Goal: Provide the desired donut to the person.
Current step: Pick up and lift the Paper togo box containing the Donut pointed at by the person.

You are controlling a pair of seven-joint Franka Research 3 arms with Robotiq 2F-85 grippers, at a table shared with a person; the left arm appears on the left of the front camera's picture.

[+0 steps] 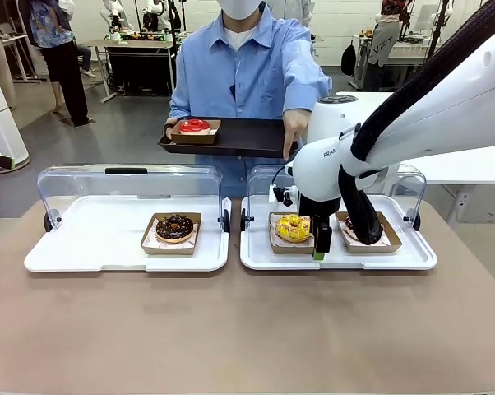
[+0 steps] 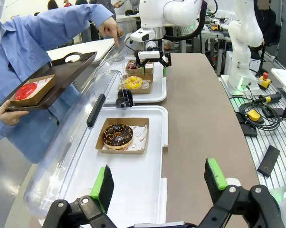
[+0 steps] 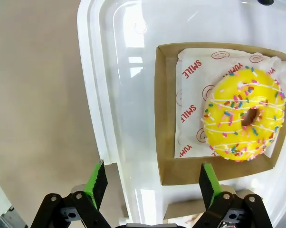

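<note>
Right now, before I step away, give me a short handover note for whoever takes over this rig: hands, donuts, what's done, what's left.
Robot's left hand: open, empty, raised high off to the left of the left white tray holding the chocolate donut.
Robot's right hand: open, empty, low over the right white tray, beside the yellow donut.
The person holds a dark tray carrying a red donut and points down toward the right white tray.
Done: nothing gripped yet.
Left: probably grip the yellow donut's box and hand it over.
</note>
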